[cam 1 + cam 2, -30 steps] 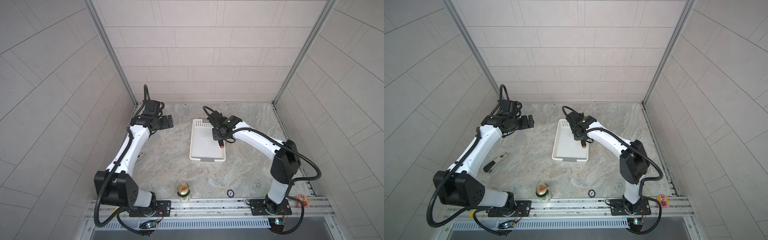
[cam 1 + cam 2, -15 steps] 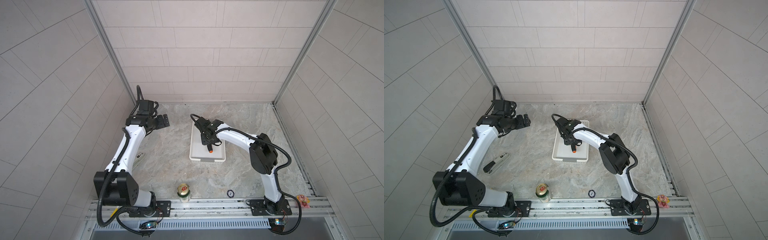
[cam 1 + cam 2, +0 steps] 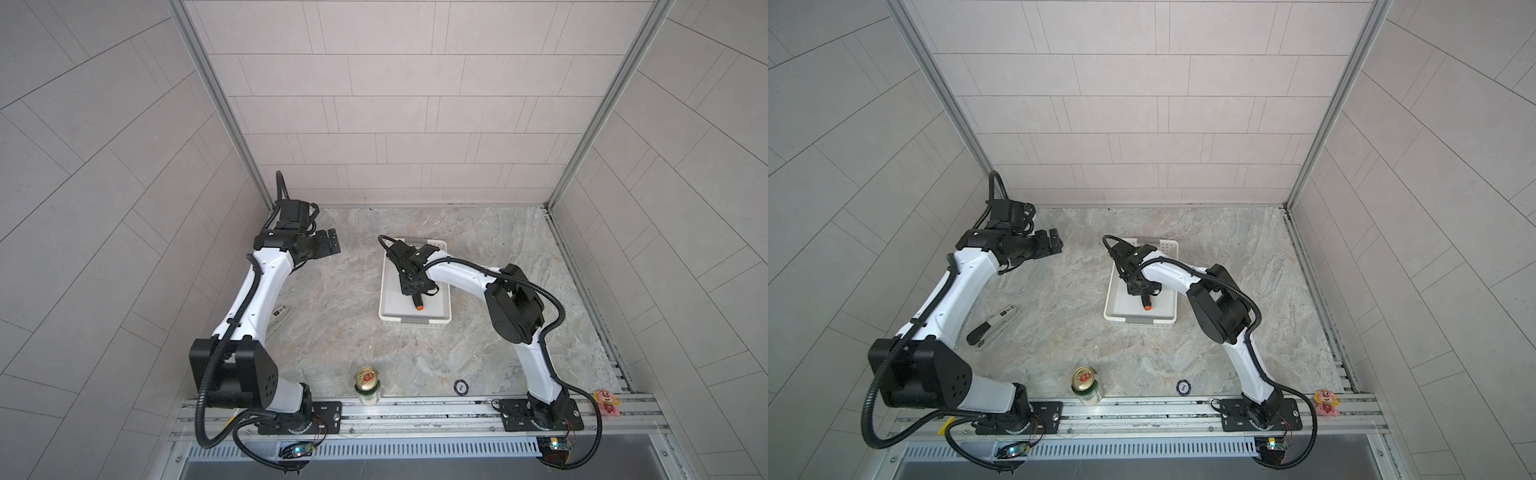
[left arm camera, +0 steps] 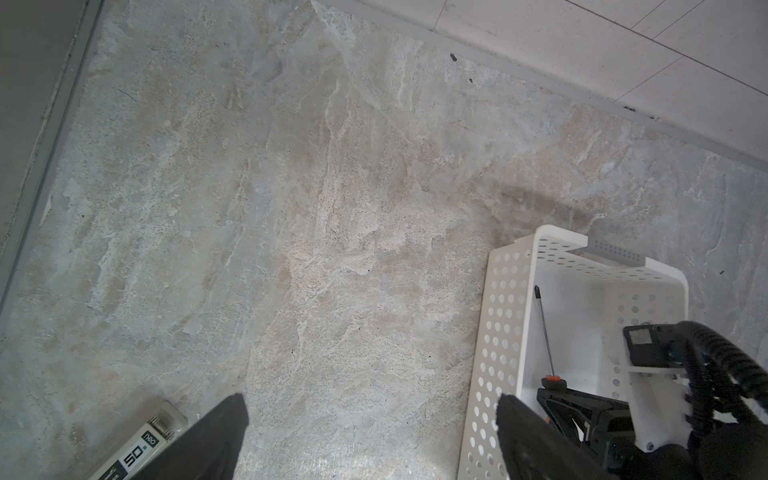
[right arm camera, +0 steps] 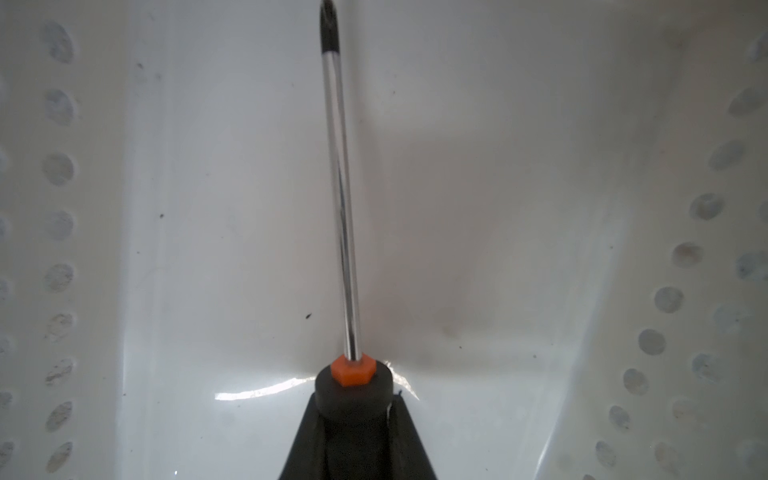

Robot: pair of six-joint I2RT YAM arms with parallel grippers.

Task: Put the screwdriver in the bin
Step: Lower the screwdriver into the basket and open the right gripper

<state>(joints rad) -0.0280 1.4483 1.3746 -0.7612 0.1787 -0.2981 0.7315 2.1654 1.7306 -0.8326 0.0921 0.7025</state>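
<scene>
Black fingers (image 5: 316,440) of the right gripper (image 3: 413,286) stay clamped on the black handle of the slim, orange-capped screwdriver (image 5: 341,208), now low inside the shallow white perforated plastic bin (image 3: 415,322), shaft along the smooth floor, apparently resting, walls clear on both sides. A second earlier it hung above the bin's right edge. The left gripper (image 3: 330,245), fingers apart, hovers over bare marble-patterned tabletop (image 3: 332,324).

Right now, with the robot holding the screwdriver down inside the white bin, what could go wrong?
1. The right gripper is shut on the screwdriver; lifting before it opens would probably carry it back out.
2. The screwdriver's tip points toward the bin's far wall, so pushing forward could jab it.
3. The gripper sits low between the bin's walls; a sideways pull might drag the bin.
</scene>
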